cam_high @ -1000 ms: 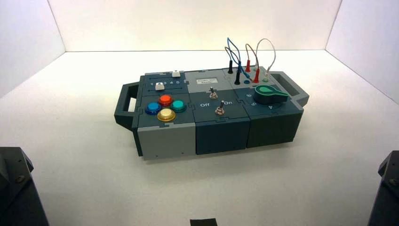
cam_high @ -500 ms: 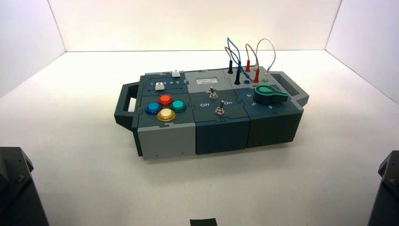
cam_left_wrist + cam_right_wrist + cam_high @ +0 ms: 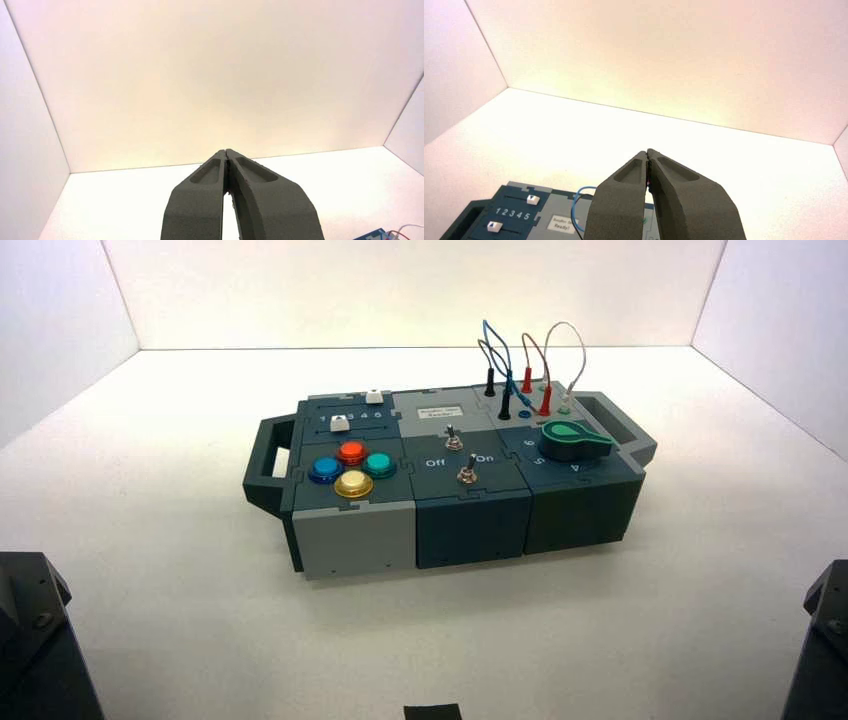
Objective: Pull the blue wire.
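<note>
The blue wire (image 3: 497, 345) arches over the back right of the box (image 3: 360, 540), beside the black wire (image 3: 489, 380), and runs down to a blue plug (image 3: 522, 405) on the wire panel. The right wrist view shows part of the blue wire's loop (image 3: 574, 205) behind my right gripper (image 3: 647, 151), which is shut, holds nothing and hangs well short of the box. My left gripper (image 3: 226, 151) is also shut with nothing in it and faces the white back wall. Both arms sit low at the near corners.
Red wire (image 3: 535, 350) and white wire (image 3: 575, 340) loops stand next to the blue one. A green knob (image 3: 573, 440), two toggle switches (image 3: 453, 437), several coloured buttons (image 3: 352, 468) and two white-capped sliders (image 3: 531, 199) fill the box top. White walls enclose the table.
</note>
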Robot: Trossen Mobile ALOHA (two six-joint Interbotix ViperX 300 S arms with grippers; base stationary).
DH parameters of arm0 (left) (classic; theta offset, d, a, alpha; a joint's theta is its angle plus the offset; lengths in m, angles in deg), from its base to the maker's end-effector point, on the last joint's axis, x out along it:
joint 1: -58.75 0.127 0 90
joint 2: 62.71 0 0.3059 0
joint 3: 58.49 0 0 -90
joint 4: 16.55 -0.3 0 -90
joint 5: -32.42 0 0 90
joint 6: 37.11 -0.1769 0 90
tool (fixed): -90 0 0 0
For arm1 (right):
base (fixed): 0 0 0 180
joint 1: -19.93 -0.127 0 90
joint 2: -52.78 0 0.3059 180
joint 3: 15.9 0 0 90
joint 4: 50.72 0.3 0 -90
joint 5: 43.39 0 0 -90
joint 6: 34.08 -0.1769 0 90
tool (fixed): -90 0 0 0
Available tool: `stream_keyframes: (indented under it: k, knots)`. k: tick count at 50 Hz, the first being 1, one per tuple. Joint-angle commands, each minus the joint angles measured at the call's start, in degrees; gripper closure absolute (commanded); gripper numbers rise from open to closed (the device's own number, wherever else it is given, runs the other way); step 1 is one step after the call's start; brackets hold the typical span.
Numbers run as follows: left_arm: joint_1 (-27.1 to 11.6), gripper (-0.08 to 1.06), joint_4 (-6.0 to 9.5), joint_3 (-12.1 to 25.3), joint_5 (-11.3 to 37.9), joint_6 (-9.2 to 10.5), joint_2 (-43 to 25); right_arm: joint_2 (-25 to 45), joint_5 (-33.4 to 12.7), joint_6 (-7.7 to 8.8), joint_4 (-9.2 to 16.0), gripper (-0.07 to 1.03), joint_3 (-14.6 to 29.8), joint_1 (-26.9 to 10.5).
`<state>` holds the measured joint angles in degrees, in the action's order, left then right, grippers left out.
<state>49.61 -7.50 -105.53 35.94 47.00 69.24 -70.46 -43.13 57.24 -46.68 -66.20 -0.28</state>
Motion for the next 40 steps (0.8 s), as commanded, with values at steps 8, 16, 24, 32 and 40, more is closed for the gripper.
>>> stream_keyframes:
  k: [8,16,24,32,40]
  knots:
    - [0.3,1.01,0.09,3.3,-1.1,0.18,-2.5,1.6,-1.5,0.18,-1.3,0.98,3.7,0.4]
    - [-0.3,1.01,0.53,5.9,-0.4,1.14,-4.7,2.5,-4.4,0.26,-1.3,0.98,5.1,0.4]
    - [-0.4,1.01,0.53,6.6,-0.3,1.23,-3.4,1.8,-5.4,0.26,-1.5,0.98,5.2,0.4]
    - [-0.4,1.01,0.53,5.9,0.9,1.32,-2.1,0.8,-5.4,0.26,-1.5,0.98,4.9,0.4]
    - [-0.4,1.01,0.53,4.6,2.5,1.41,-0.9,0.1,-5.9,0.26,-1.5,0.98,4.1,0.4]
